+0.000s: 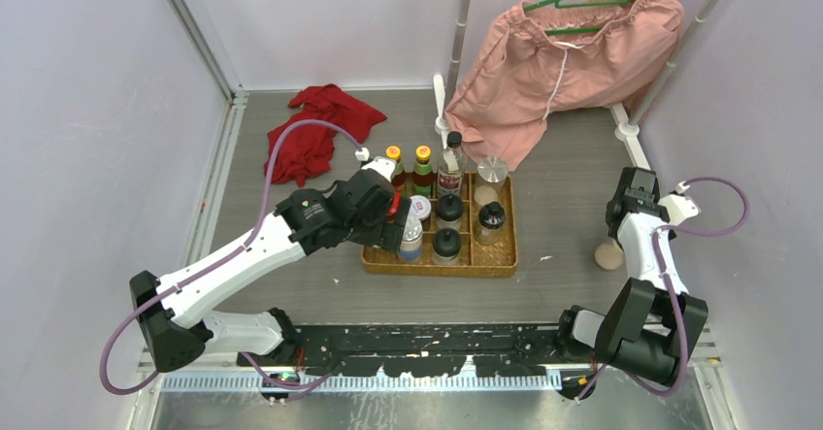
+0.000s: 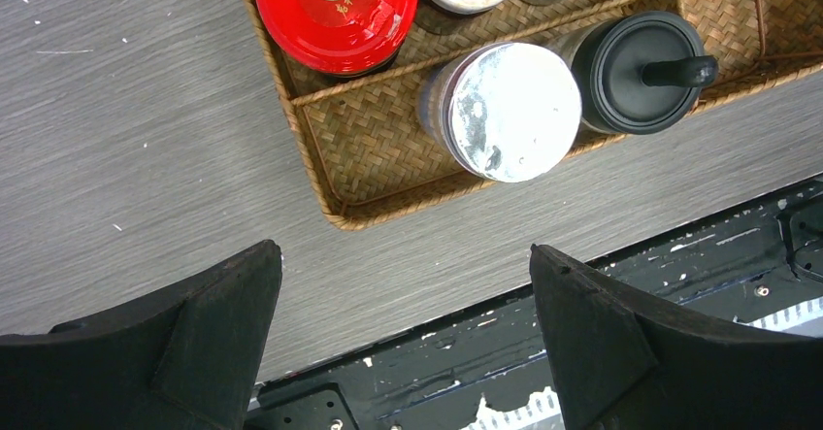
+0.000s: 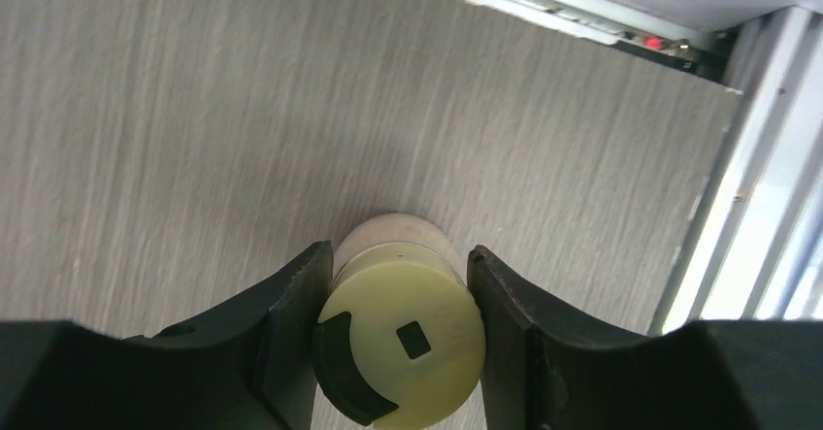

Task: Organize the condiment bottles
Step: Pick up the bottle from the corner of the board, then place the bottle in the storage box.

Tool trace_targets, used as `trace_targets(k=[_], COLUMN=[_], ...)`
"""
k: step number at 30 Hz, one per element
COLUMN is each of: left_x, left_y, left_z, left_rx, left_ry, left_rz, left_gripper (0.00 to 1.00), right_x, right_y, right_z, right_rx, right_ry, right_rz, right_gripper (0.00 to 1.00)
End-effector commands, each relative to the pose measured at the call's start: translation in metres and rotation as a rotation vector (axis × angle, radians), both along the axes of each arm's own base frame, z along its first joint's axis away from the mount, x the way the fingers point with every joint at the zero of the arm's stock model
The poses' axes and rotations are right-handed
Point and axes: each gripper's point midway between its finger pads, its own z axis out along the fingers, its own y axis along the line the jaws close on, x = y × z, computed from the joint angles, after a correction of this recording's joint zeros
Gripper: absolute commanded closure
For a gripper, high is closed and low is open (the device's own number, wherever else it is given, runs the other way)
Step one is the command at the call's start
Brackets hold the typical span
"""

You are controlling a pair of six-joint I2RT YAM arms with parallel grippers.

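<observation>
Shaker [image 3: 403, 338], yellow-lidded, was just off the table [image 3: 194, 110] well right of the tray [image 1: 439, 269], pinched at the lid by the right pincer [image 3: 400, 260]; the left pincer [image 2: 403, 255] hung spread and empty above the tray's near left corner. Step judged: pick-up of the stray shaker, the next move calling for a carry left to a free compartment, clear of the standing bottles [image 1: 437, 192]. Surface was grey wood-grain; a red cloth [image 1: 315, 129] lay and pink shorts [image 1: 563, 56] hung at the back, between pale walls.
</observation>
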Motion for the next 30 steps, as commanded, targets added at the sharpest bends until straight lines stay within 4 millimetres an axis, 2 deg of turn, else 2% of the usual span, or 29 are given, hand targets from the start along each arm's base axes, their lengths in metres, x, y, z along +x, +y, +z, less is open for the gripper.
trace_targets(k=[1, 3, 10, 14, 17, 23, 30], left_x=[0.004, 0.003, 0.002, 0.001, 0.001, 0.001, 0.001], left_y=[0.000, 0.000, 0.001, 0.001, 0.005, 0.008, 0.009], left_z=[0.002, 0.001, -0.002, -0.001, -0.001, -0.005, -0.006], left_rx=[-0.010, -0.011, -0.018, -0.022, -0.018, -0.012, -0.007], left_ry=[-0.008, -0.007, 0.000, -0.001, -0.007, -0.007, -0.007], left_rz=[0.025, 0.027, 0.039, 0.043, 0.051, 0.060, 0.066], left_gripper=[0.00, 0.00, 0.00, 0.00, 0.00, 0.00, 0.00], right_x=[0.024, 0.031, 0.066, 0.082, 0.086, 0.078, 0.062], right_y=[0.022, 0.031, 0.062, 0.091, 0.123, 0.179, 0.236], right_z=[0.016, 0.024, 0.102, 0.148, 0.169, 0.184, 0.175], right_rx=[0.044, 0.034, -0.068, -0.101, -0.096, -0.065, -0.153], right_ry=[-0.087, -0.093, -0.169, -0.216, -0.228, -0.280, -0.245], right_rz=[0.142, 0.205, 0.419, 0.544, 0.676, 0.881, 1.090], right_gripper=[0.95, 0.96, 0.97, 0.98, 0.98, 0.98, 0.98])
